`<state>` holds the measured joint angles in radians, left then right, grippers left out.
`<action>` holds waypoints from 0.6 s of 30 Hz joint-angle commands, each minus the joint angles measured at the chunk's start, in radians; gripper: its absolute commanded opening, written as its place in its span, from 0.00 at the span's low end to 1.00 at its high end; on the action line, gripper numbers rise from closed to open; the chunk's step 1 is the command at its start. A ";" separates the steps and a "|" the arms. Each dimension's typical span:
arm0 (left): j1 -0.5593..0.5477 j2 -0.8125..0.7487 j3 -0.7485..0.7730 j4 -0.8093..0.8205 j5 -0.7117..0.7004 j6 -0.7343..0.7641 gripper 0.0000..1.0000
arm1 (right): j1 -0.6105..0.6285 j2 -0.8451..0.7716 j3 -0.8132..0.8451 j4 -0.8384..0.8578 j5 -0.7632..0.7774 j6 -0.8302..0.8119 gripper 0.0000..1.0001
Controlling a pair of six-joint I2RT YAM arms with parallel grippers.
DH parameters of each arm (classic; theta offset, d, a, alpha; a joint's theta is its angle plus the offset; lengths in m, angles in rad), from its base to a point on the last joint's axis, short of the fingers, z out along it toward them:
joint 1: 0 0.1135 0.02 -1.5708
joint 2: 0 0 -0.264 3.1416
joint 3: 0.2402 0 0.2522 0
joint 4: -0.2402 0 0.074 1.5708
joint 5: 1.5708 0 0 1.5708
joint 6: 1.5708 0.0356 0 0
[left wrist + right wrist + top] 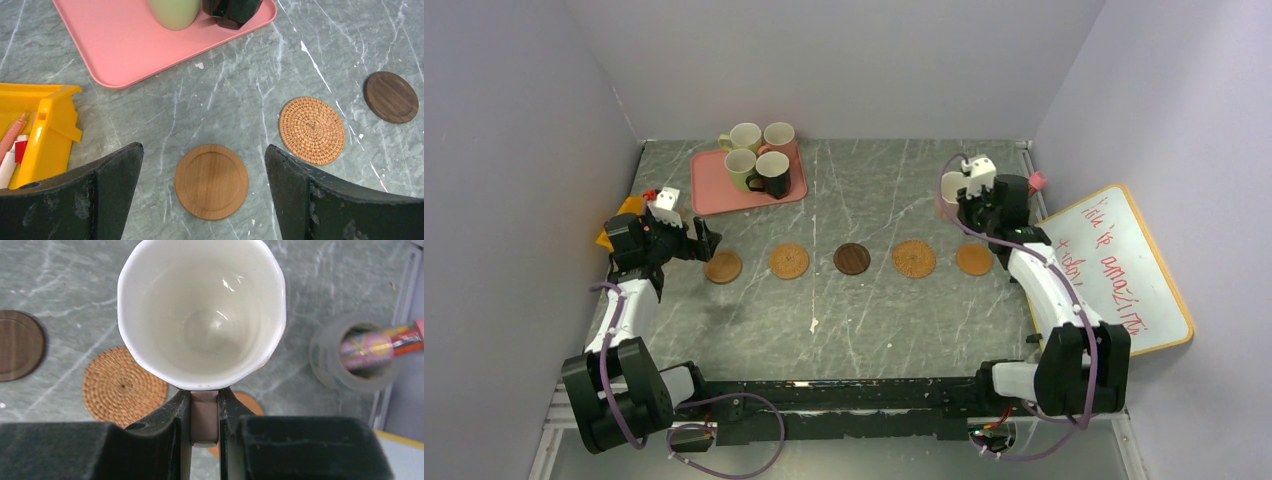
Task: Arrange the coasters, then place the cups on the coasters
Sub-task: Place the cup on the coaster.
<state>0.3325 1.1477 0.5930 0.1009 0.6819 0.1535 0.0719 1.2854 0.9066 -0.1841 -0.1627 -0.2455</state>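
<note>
Several coasters lie in a row across the table: plain wood (723,266), woven (789,261), dark brown (852,258), woven (914,259), orange-brown (974,259). My right gripper (205,407) is shut on the handle of a pink cup (202,315) with a pale inside, held upright above the table behind the right end of the row (948,190). My left gripper (204,149) hangs open over the plain wooden coaster (211,181), touching nothing. Several cups stand on the pink tray (714,190): two yellow-green (744,137), one pink (778,135), one black (773,172).
A yellow bin (45,125) with small items sits left of the left gripper. A clear jar (350,352) holding markers stands at the right table edge. A whiteboard (1119,265) leans against the right wall. Walls close in three sides.
</note>
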 commanded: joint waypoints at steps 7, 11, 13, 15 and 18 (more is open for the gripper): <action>0.005 0.000 0.004 0.015 0.038 0.003 0.96 | -0.253 -0.167 -0.104 0.010 -0.200 -0.118 0.00; 0.005 0.002 0.007 0.010 0.040 0.004 0.96 | -0.371 -0.183 -0.139 -0.016 -0.302 -0.161 0.00; 0.005 0.004 0.007 0.012 0.042 0.004 0.96 | -0.425 -0.184 -0.151 -0.031 -0.352 -0.186 0.00; 0.005 0.003 0.007 0.012 0.041 0.004 0.96 | -0.475 -0.186 -0.160 -0.048 -0.396 -0.218 0.00; 0.005 0.005 0.007 0.011 0.042 0.004 0.96 | -0.507 -0.200 -0.178 -0.064 -0.442 -0.264 0.00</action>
<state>0.3325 1.1496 0.5930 0.1001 0.6930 0.1539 -0.4053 1.1435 0.7235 -0.3138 -0.4561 -0.4225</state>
